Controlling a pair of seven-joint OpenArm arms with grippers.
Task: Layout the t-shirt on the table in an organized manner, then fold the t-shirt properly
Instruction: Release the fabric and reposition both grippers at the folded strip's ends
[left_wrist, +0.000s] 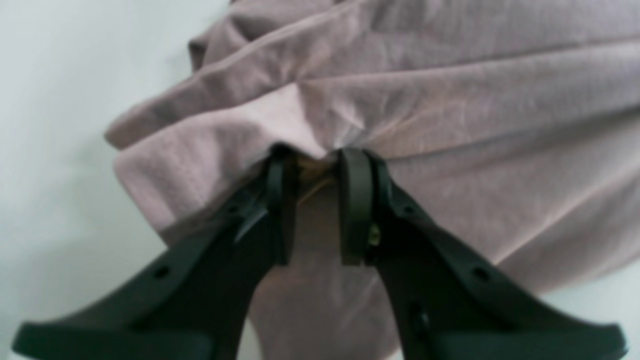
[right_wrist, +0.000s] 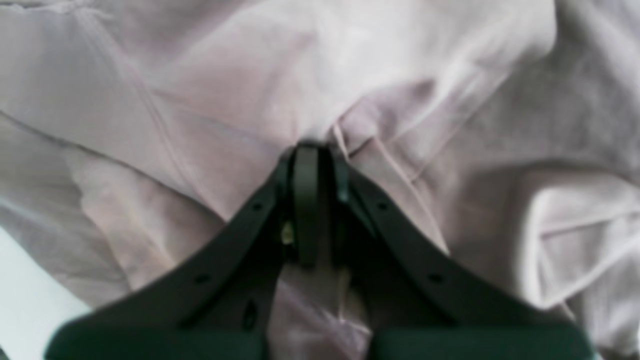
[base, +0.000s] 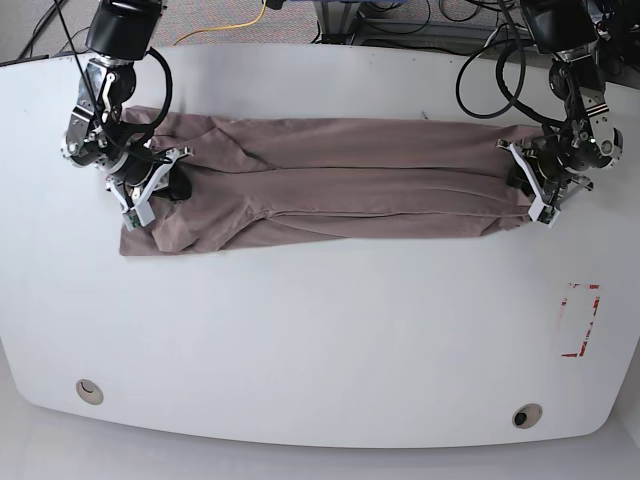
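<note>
The mauve t-shirt (base: 330, 190) lies stretched into a long, loosely folded band across the far half of the white table (base: 320, 340). My left gripper (base: 522, 185) is at the band's left end in the base view. In the left wrist view that gripper (left_wrist: 315, 160) is shut on a bunched fold of the t-shirt (left_wrist: 450, 100). My right gripper (base: 172, 180) is at the band's right end. The right wrist view shows it (right_wrist: 312, 150) shut on wrinkled cloth of the t-shirt (right_wrist: 200, 100). A wider flap hangs toward the front at the left end.
A red rectangular mark (base: 580, 320) sits near the table's right edge. Two round holes (base: 89, 390) (base: 526, 415) lie near the front edge. Cables (base: 480, 60) trail over the back edge behind both arms.
</note>
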